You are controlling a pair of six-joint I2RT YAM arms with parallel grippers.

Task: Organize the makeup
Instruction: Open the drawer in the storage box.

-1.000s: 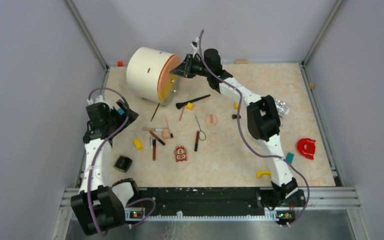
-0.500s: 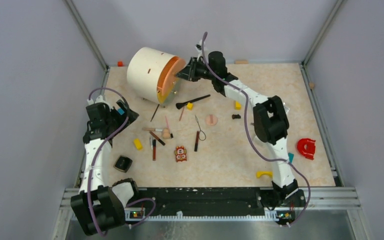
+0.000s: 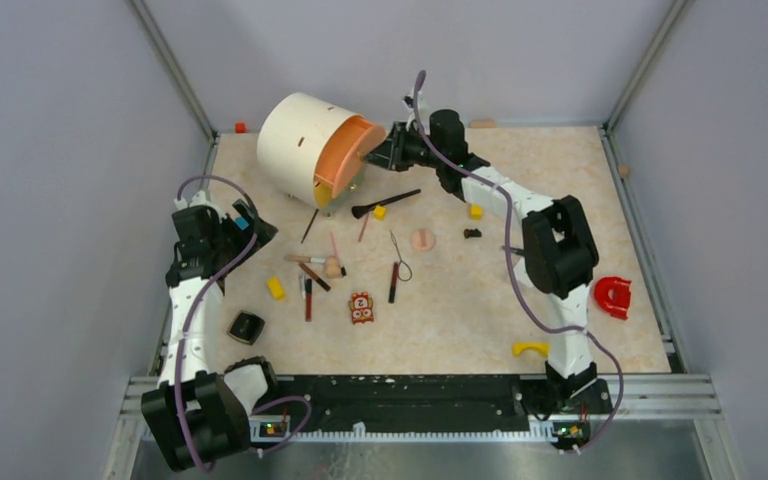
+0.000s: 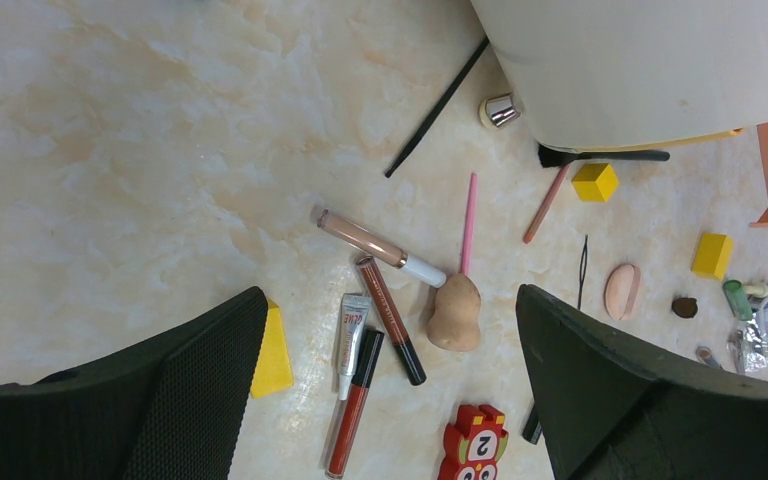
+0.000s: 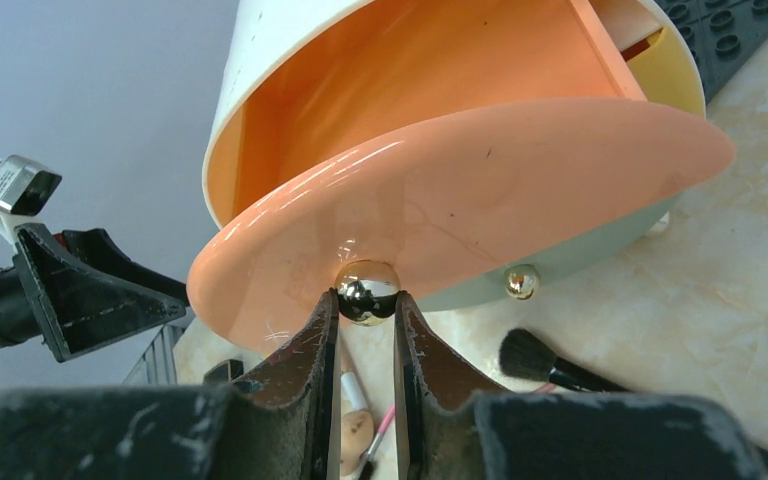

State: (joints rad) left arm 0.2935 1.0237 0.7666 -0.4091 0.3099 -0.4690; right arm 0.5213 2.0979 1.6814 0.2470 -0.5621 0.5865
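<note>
Top camera looks down from behind me, left wrist down over sticks (image 4: 390, 320), right wrist close at the knob (image 5: 367, 292); all 3 share the drum (image 3: 295, 140).

The left arm (image 3: 192, 300) is standing up from its base at the near left corner, its elbow bent and its wrist angling in toward the middle of the bench (image 3: 570, 170). The left tool (image 4: 390, 300) is hanging above the surface with its fingers spread wide, gripping nothing. The right arm (image 3: 520, 205) is stretching far toward the back, its forearm pointing left. The right tool (image 5: 365, 302) is pinching a shiny round knob (image 5: 367, 286) between its fingertips, which are set close together.
</note>
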